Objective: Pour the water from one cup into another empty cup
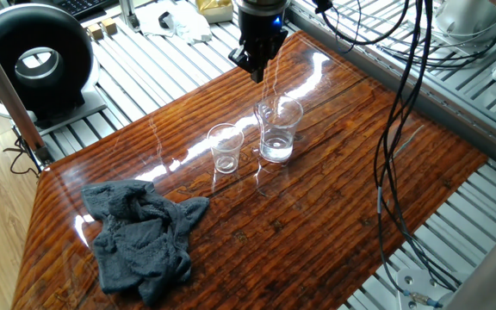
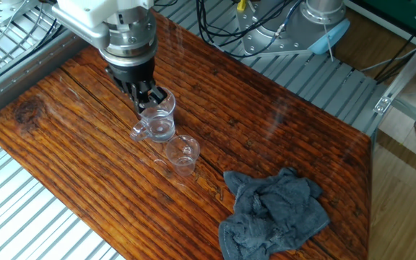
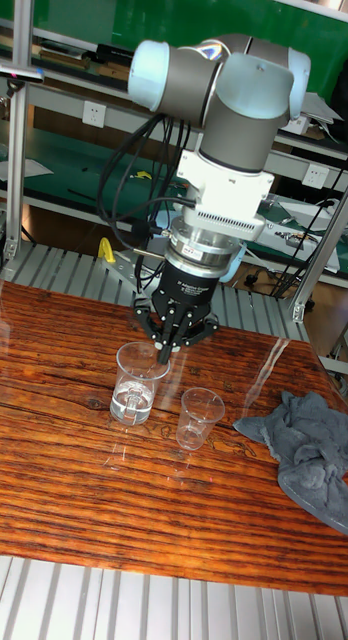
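Note:
The cup with the water is a clear glass mug point(image 1: 279, 127) point(image 2: 157, 121) point(image 3: 140, 382) standing upright mid-table, its handle point(image 2: 137, 132) sticking out to one side. A shallow layer of water point(image 1: 275, 153) point(image 3: 133, 402) glints at its bottom. Close beside it stands the small empty cup, a handleless tumbler point(image 1: 226, 148) point(image 2: 183, 153) point(image 3: 200, 416). My gripper point(image 1: 256, 74) point(image 2: 152, 97) point(image 3: 163, 349) hangs just above the mug's far rim, pointing down. Its fingers are pressed together and hold nothing.
A crumpled grey cloth point(image 1: 140, 237) point(image 2: 276, 213) point(image 3: 314, 445) lies on the wooden table point(image 1: 334, 224) beyond the tumbler. A black round fan-like unit point(image 1: 37, 56) stands off the table's corner. Black cables point(image 1: 403, 129) hang over one side.

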Controlling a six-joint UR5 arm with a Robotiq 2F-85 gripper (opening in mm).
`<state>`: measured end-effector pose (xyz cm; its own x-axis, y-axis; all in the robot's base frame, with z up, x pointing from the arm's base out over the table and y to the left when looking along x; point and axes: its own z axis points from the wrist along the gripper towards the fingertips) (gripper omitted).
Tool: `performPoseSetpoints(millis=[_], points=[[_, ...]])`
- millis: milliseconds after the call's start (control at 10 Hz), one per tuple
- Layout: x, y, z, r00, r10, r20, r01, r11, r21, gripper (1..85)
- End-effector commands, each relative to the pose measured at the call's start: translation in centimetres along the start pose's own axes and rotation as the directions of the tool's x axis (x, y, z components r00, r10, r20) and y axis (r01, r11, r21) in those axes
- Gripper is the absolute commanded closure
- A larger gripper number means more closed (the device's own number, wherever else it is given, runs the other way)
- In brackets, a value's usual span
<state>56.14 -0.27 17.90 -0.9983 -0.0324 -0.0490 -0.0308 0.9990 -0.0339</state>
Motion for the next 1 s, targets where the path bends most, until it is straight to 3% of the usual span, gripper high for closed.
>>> performPoseSetpoints(millis=[0, 600, 700, 800, 900], points=[[-0.8, 0.1, 0.8, 1.0, 0.004, 0.018, -0.004, 1.0, -0.005, 84.7], [-1.1, 0.0, 1.0, 1.0, 0.008, 0.031, -0.008, 1.0, 0.003, 84.7], [-1.2, -0.2, 1.0, 0.999, -0.002, 0.033, 0.002, 1.0, 0.012, 84.7], [-1.1, -2.0, 0.9, 0.999, -0.014, 0.029, 0.012, 0.997, 0.083, 84.7], [-0.5, -1.9, 0.9, 1.0, 0.025, 0.009, -0.026, 0.997, 0.077, 84.7]])
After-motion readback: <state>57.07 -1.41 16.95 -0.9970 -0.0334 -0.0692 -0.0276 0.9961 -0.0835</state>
